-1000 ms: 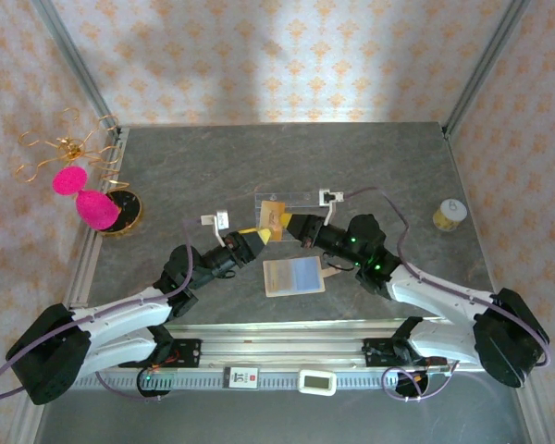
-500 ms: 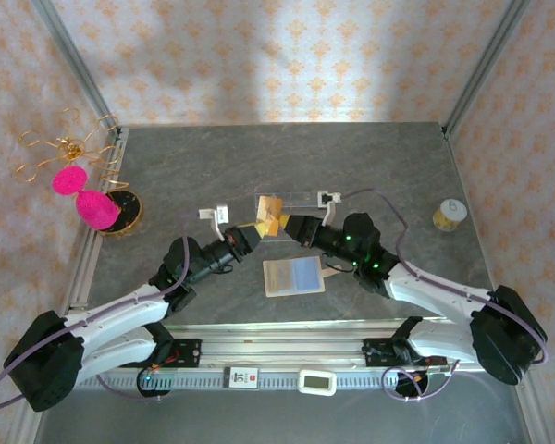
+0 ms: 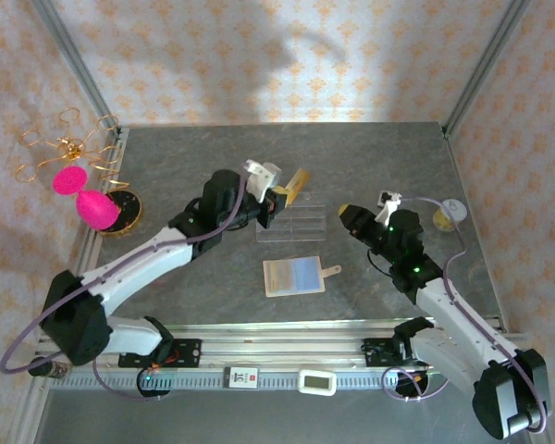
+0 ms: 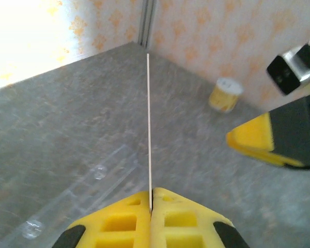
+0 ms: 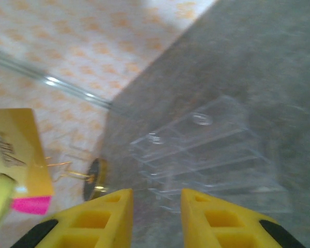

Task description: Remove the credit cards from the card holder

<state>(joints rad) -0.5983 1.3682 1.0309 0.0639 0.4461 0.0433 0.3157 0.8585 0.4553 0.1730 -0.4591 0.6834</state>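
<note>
My left gripper point(image 3: 283, 192) is shut on a gold-yellow credit card point(image 3: 297, 181) and holds it in the air above the back edge of the clear acrylic slotted tray point(image 3: 291, 223). In the left wrist view the card point(image 4: 149, 129) shows edge-on, pinched between the shut left gripper point(image 4: 151, 200). The beige card holder point(image 3: 294, 276) lies open on the table with its bluish panel up and its snap tab to the right. My right gripper point(image 3: 346, 214) hovers open and holds nothing, to the right of the tray. In the right wrist view its fingers point(image 5: 156, 217) face the tray point(image 5: 206, 150), with the card point(image 5: 18, 150) at the left.
A small yellow spool point(image 3: 443, 216) stands at the right behind the right arm. A gold wire stand with pink discs point(image 3: 83, 199) sits at the left edge. Metal frame posts border the table, and a rail runs along the near edge.
The right gripper opened and let go of the gold card, then drew back to the right. The left gripper shut on the card and carried it up and back over the tray.
</note>
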